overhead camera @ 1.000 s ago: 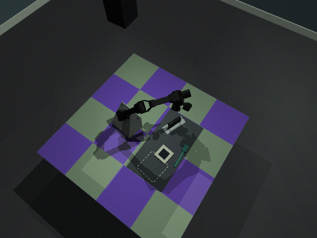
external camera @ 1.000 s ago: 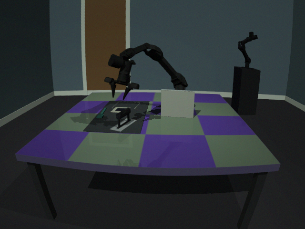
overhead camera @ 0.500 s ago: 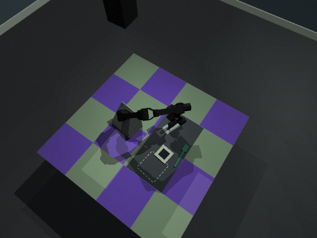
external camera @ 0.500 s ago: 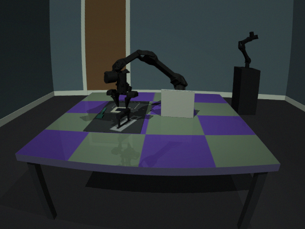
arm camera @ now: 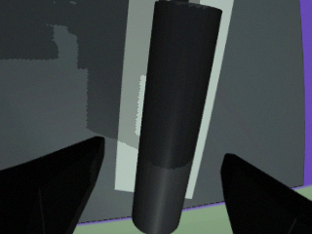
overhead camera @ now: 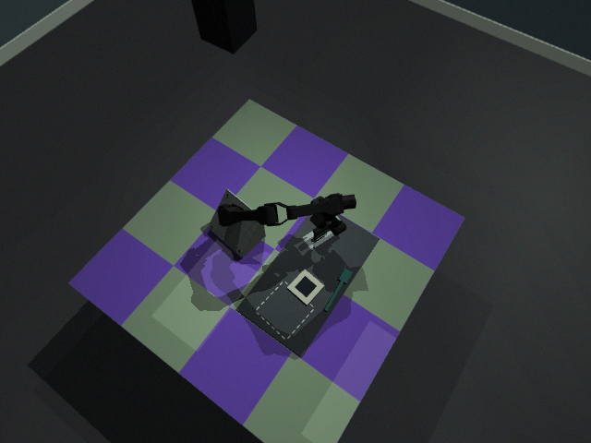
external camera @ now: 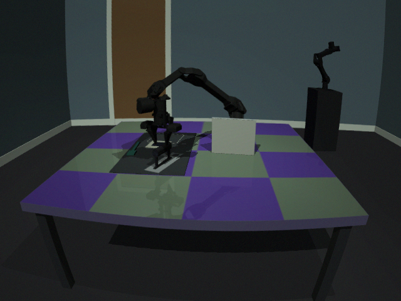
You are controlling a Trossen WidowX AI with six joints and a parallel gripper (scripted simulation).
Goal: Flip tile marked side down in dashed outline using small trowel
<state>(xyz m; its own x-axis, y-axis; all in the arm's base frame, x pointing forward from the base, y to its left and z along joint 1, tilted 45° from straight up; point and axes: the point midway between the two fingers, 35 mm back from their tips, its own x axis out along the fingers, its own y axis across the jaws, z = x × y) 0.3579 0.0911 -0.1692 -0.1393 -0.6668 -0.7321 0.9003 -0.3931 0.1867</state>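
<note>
The trowel has a flat pale blade lying on the dark mat, with a raised black bar handle. My gripper is open, pointing down over the trowel. In the wrist view a finger shows on each side of the handle, with gaps; their exact height against it is unclear. The tile lies flat, pale with a dark square mark facing up. It overlaps a corner of the dashed outline. My wrist hides part of the trowel in the top view.
A green flat-ended tool lies by the mat's long edge, beside the tile. A pale upright panel stands on the checkered table near my arm's base. A black pedestal stands beyond the table.
</note>
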